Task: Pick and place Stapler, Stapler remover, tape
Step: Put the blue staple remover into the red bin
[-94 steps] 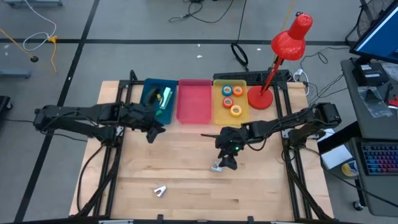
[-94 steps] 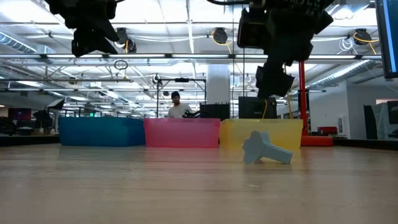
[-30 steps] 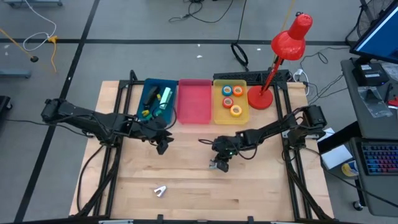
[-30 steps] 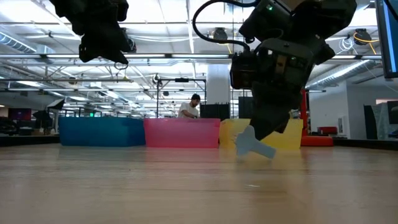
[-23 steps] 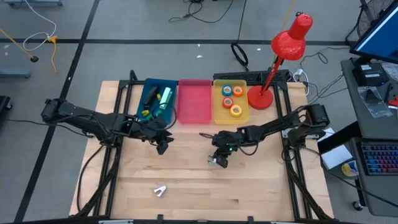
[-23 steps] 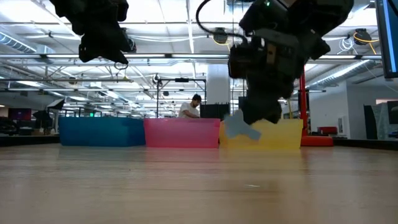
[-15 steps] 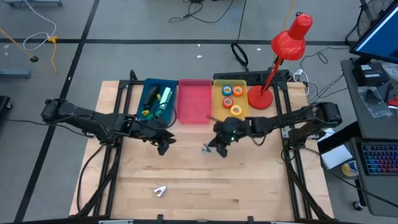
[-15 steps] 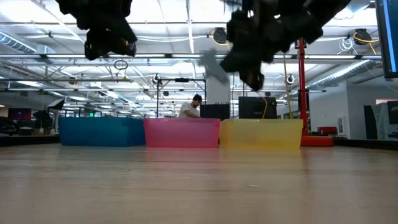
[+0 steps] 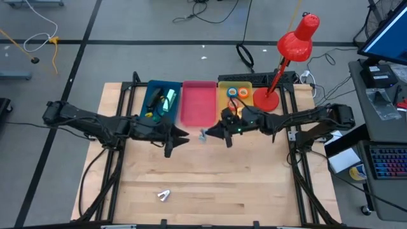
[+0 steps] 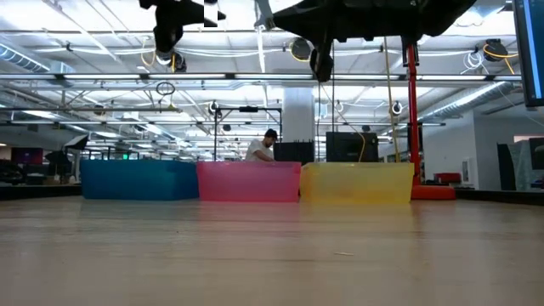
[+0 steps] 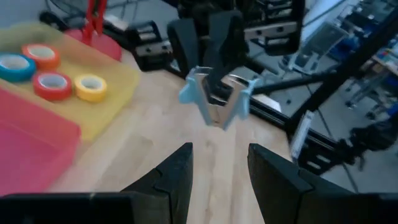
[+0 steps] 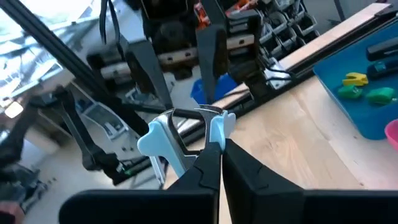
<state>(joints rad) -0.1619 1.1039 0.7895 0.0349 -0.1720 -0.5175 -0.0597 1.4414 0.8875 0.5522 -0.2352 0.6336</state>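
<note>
While pinched: remover [image 12: 180, 138] between end-effector fingertips [image 12: 214, 155]

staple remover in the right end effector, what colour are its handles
Light blue on the staple remover, clearest in the right wrist view.

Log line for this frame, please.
right gripper: shut on remover, lifted before pink bin | left gripper: open, facing it
</note>
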